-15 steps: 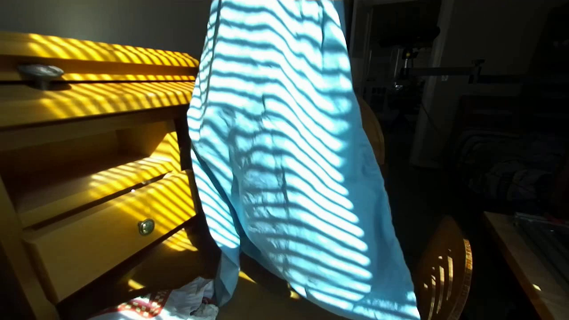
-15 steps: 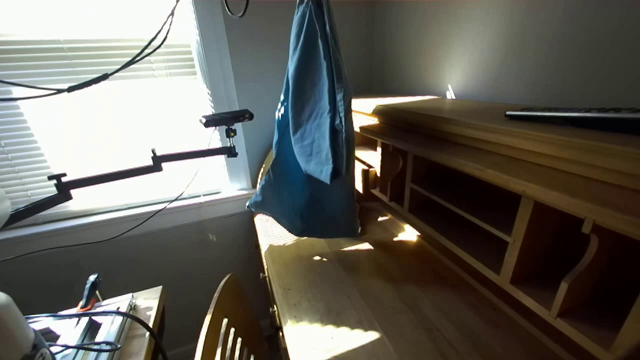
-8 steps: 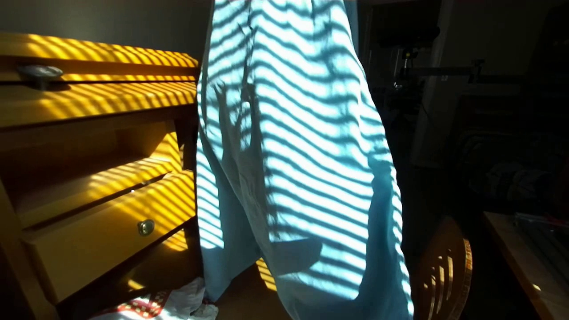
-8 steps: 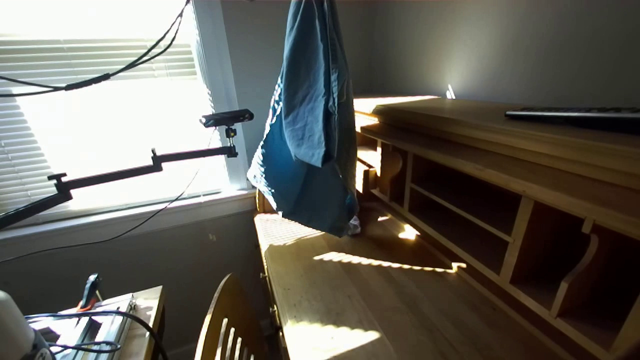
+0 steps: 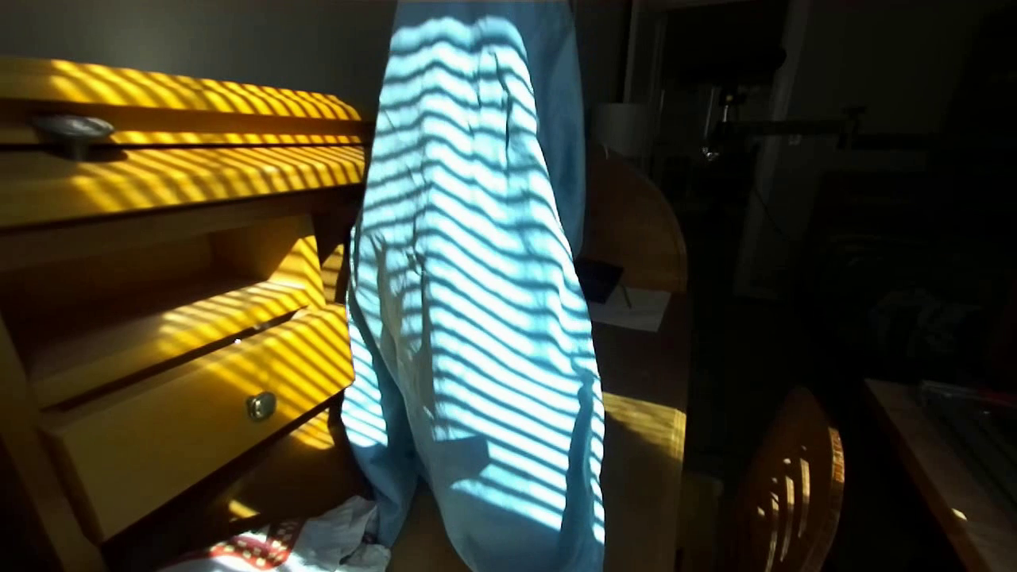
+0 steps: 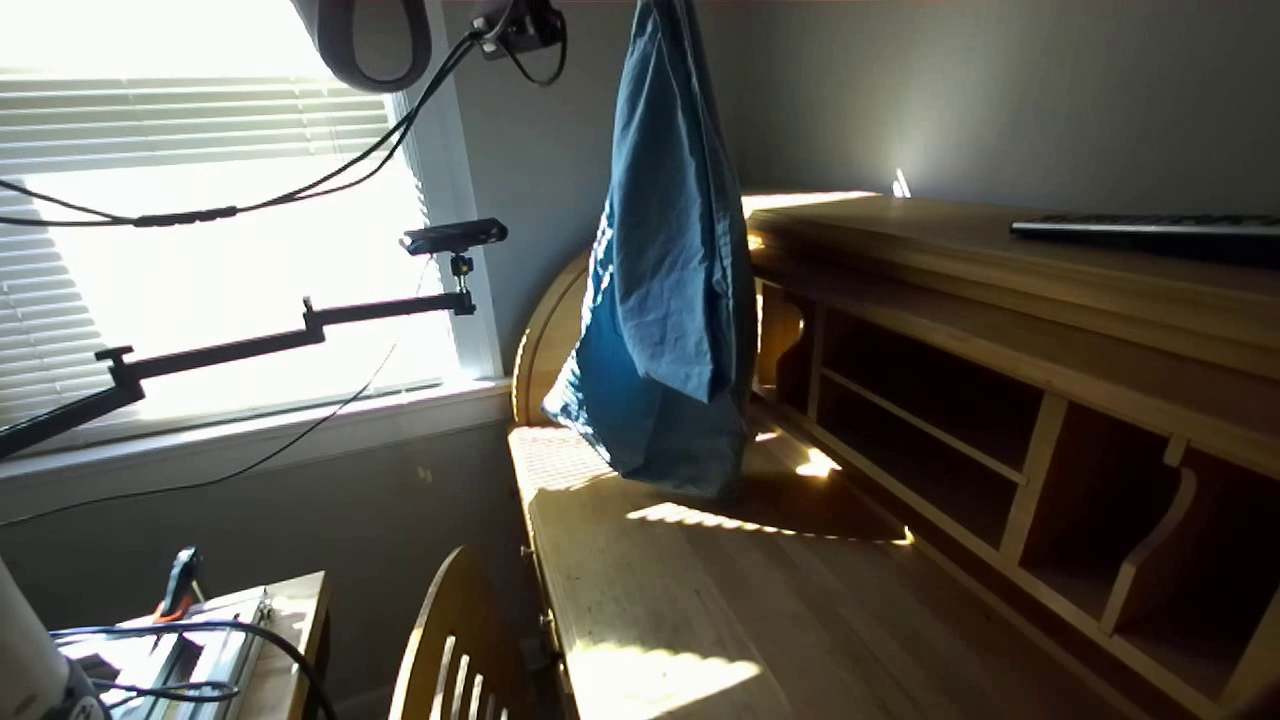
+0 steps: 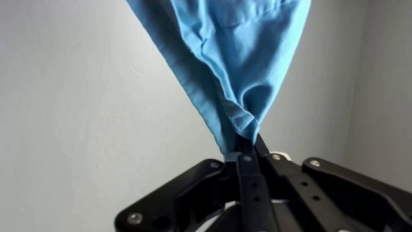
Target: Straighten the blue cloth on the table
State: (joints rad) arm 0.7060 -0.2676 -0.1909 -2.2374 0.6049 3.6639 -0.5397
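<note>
The blue cloth hangs in long folds above the wooden desk. It shows in both exterior views (image 5: pixel 477 278) (image 6: pixel 670 300) and in the wrist view (image 7: pixel 244 51). Slatted sunlight falls across it in an exterior view. My gripper (image 7: pixel 251 141) is shut on a bunched end of the cloth. In both exterior views the gripper and the cloth's top are out of view above the frame. The cloth's lower end is over the far part of the desk top (image 6: pixel 700 590). I cannot tell whether it touches the wood.
Desk shelves (image 6: pixel 930 420) and a drawer (image 5: pixel 199 413) line one side. A white cloth with a red pattern (image 5: pixel 318 544) lies near the drawer. A chair back (image 6: pixel 450 640) stands at the desk's front edge. Arm cables (image 6: pixel 420 110) hang near the top.
The cloth has moved toward the desk's shelves and somewhat lower, after swinging and changing folds. Arm parts and cables have come down into an exterior view. The gripper still holds the cloth.
</note>
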